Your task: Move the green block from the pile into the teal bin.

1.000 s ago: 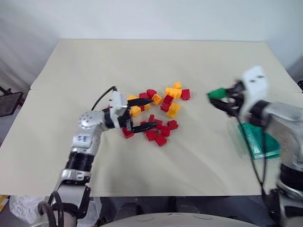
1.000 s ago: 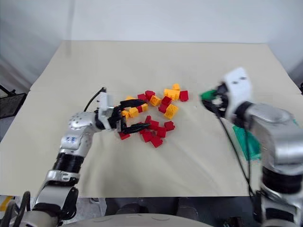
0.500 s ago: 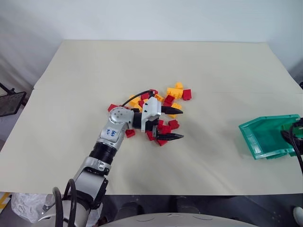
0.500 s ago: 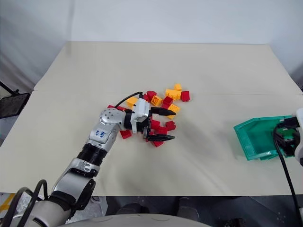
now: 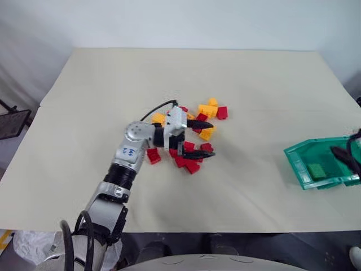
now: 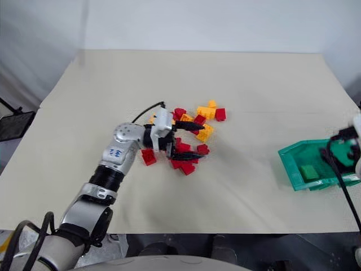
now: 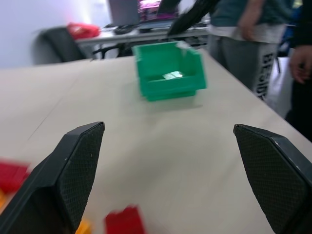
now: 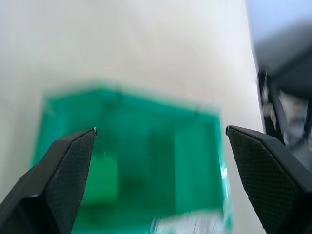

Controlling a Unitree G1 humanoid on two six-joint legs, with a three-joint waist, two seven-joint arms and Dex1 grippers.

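Nearest the robot, on the cream table (image 5: 169,73), the left gripper (image 5: 203,139) is seen pointing across toward the robot's right, its two black fingers spread wide with nothing between them; one finger lies above the pile (image 5: 194,135) and the other along its near edge, so the red and yellow-orange bricks are straddled, not gripped. No green brick is visible among them.

Farther to the right, near the table's right edge, the teal bin (image 5: 298,162) is found with its sloped open front turned toward the pile. The green block (image 6: 308,171) is seen lying flat on the bin's floor, apart from any finger. In the right wrist view it shows as a lighter green patch (image 8: 100,178) low inside the bin.

The right gripper (image 8: 161,170) is held just over the bin, its fingers parted to their widest and empty. The block lies below and ahead of these jaws, on the side of one finger, not centred between them; its long axis cannot be told. The right arm is by far the nearer to it, the left being well apart at the pile.

The transfer is judged done: only a clear withdrawal of the right arm, without catching the bin's rim, seems left
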